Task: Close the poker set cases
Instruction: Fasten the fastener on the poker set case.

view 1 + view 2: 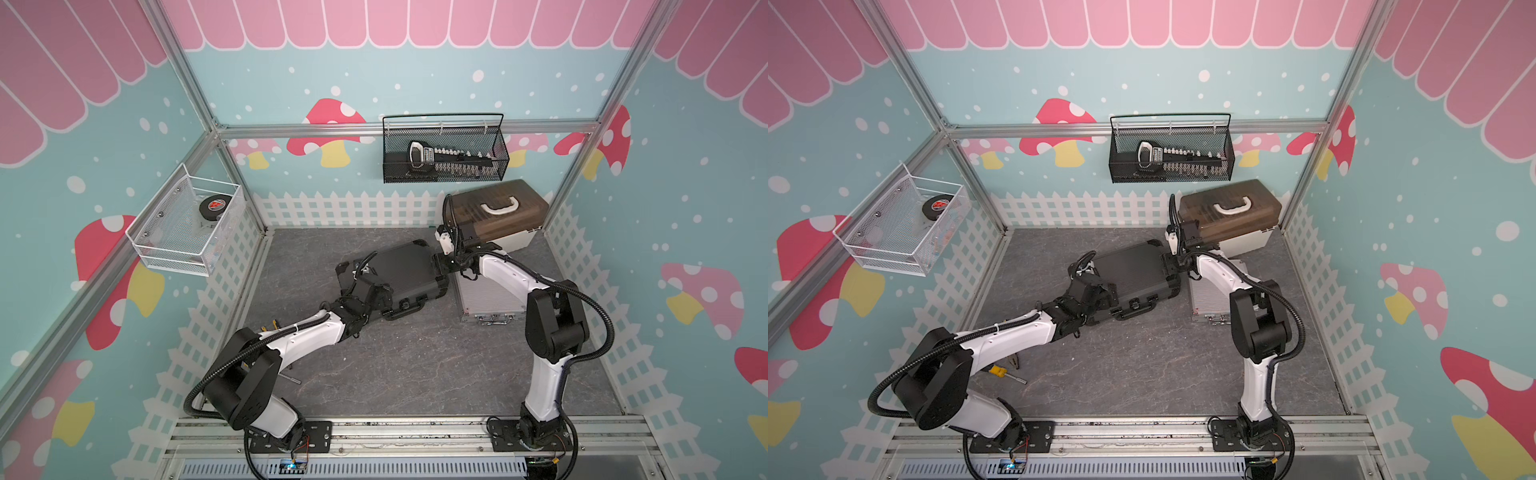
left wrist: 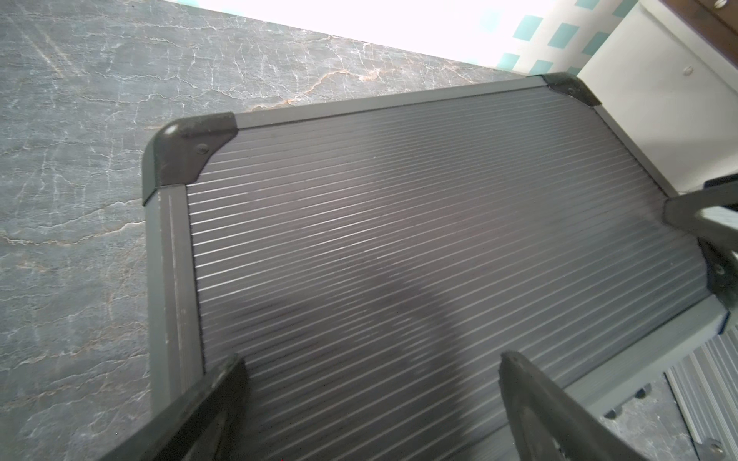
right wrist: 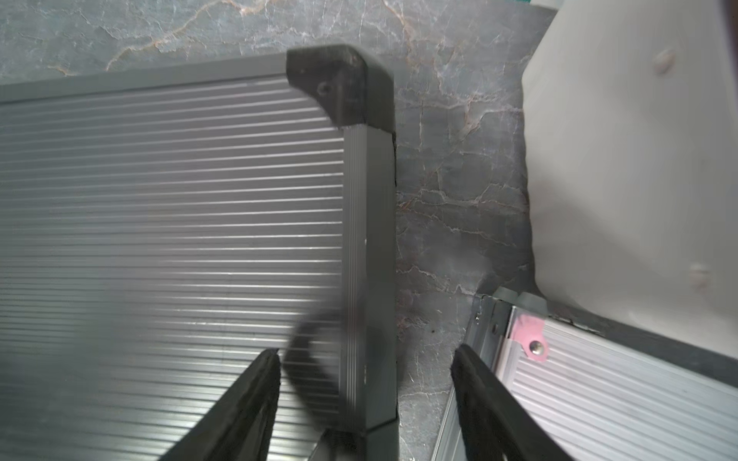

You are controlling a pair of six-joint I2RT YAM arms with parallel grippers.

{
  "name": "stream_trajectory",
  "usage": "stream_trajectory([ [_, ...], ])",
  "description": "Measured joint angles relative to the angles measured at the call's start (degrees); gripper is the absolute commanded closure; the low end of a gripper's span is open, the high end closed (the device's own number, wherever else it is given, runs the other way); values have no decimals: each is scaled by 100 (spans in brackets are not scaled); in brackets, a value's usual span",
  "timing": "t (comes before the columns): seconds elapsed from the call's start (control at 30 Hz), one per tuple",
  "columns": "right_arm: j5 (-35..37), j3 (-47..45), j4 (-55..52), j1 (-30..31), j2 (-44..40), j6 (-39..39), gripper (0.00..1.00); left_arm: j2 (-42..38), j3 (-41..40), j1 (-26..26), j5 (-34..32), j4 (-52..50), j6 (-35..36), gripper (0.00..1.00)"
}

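Black and ribbed, the larger case [image 1: 399, 270] lay flat and shut mid-table, with the silver case [image 1: 486, 301] shut just beside it on its right. The left gripper [image 2: 371, 363] hovered over the larger case's lid, fingers spread wide with nothing between them. The right gripper [image 3: 365, 351] also had its fingers apart, straddling the larger case's right edge, and its arm hid part of the silver case. A white box with a brown lid [image 1: 498, 216] crowded in just behind the silver case. A yellow-handled screwdriver [image 1: 1000, 371] lay by the left arm. The table [image 1: 395, 374] was grey and marble-patterned. A black wire basket [image 1: 399, 166] and a white wire basket [image 1: 174, 259] hung on teal mushroom-print walls [image 1: 291, 83].
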Motion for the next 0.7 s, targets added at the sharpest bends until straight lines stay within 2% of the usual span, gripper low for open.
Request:
stream_trajectory([
  [0.7, -293, 140, -260, -151, 26, -46, 31, -127, -179, 0, 0, 177, -129, 1],
])
